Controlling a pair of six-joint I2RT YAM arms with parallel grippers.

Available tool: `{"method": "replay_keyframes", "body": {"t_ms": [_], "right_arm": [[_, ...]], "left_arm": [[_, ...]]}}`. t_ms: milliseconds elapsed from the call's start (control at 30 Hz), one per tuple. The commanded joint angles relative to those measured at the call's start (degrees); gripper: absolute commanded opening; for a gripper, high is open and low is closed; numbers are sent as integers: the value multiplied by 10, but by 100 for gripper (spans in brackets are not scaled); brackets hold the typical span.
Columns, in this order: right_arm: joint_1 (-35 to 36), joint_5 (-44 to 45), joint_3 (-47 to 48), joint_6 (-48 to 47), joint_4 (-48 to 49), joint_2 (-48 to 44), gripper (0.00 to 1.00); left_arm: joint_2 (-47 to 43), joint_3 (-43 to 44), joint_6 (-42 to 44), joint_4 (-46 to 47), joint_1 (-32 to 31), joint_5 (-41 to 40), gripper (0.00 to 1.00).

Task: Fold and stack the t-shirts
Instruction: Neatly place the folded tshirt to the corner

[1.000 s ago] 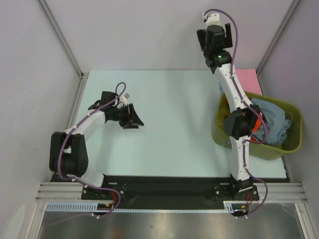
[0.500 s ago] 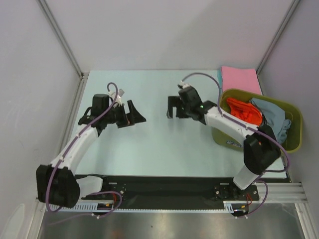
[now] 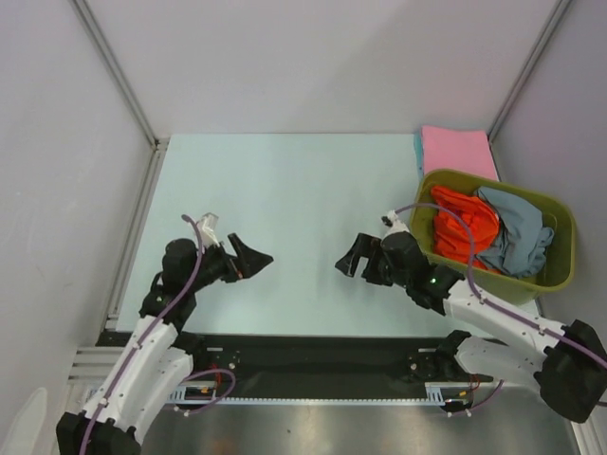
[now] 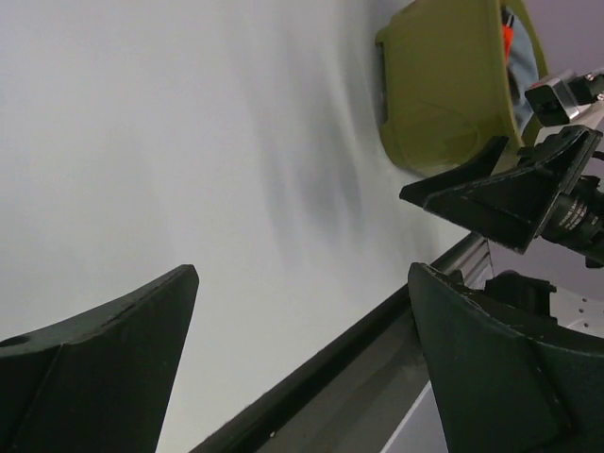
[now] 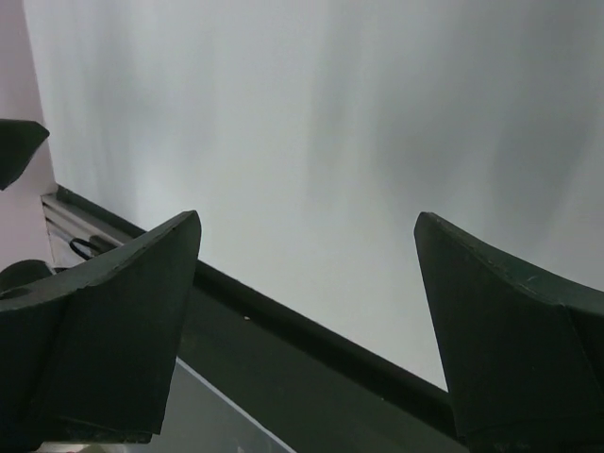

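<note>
A folded pink t-shirt lies flat at the table's far right corner, with a teal edge showing under its left side. An orange-red t-shirt and a grey-blue t-shirt lie crumpled in the olive-green basket. My left gripper is open and empty, low over the near left of the table. My right gripper is open and empty, low over the near middle, left of the basket. The two grippers face each other. The basket also shows in the left wrist view.
The pale table is bounded by grey walls and metal posts at the back corners. A black rail runs along its near edge. The basket stands at the right, near the right arm's elbow.
Both arms have drawn back toward the near edge. The right arm came from the far right corner to the near middle. The left gripper moved nearer. The pink shirt lies uncovered.
</note>
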Motion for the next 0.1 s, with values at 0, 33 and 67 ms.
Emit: {"method": "replay_keyframes", "body": {"t_ms": [0, 33, 67], "right_arm": [[4, 12, -52, 34, 50, -33, 100], [5, 6, -58, 33, 52, -40, 100], [5, -2, -64, 30, 54, -47, 100]], "left_arm": [[-51, -77, -73, 83, -5, 31, 100], [-65, -114, -82, 115, -5, 36, 100], [-80, -132, -103, 149, -5, 40, 100]]}}
